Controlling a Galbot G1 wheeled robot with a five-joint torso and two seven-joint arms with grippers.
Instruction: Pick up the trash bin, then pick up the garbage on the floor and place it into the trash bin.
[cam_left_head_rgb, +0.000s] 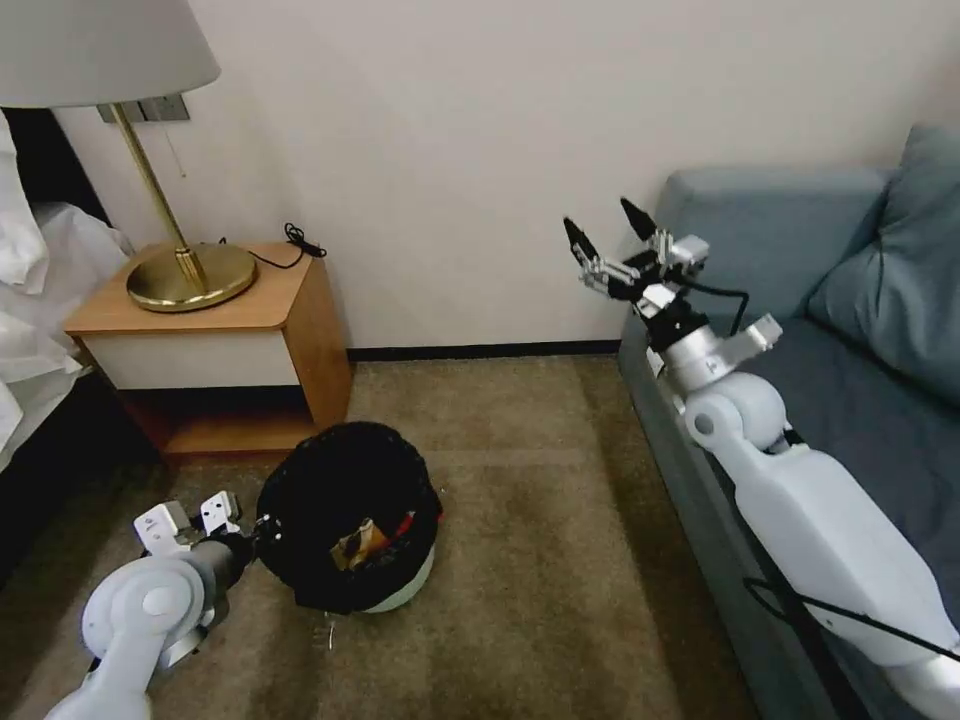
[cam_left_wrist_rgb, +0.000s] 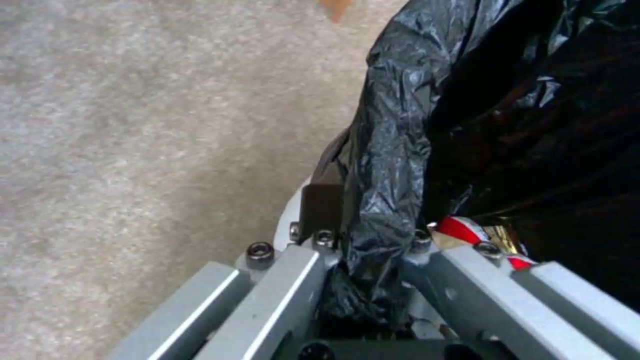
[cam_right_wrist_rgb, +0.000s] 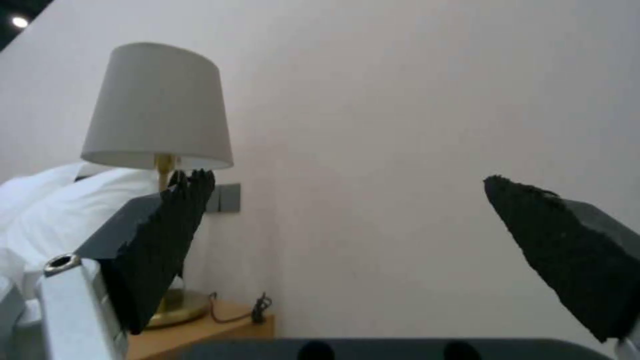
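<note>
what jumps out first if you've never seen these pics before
The trash bin with its black bag liner stands on the carpet before the nightstand, the left gripper clamped on its rim and colourful garbage inside. The right gripper hangs open in the air by the blue sofa.

Our left end effector (cam_left_wrist_rgb: 363, 260) is clamped on the rim of the bin (cam_left_wrist_rgb: 288, 220), one dark finger (cam_left_wrist_rgb: 321, 207) outside against the white wall and the black liner (cam_left_wrist_rgb: 393, 150) bunched between the grey linkages. Inside the liner, a red-and-white packet (cam_left_wrist_rgb: 460, 230) lies beside a shiny brown wrapper (cam_left_wrist_rgb: 501, 239). Beige carpet (cam_left_wrist_rgb: 133, 125) spreads beside the bin.
</note>
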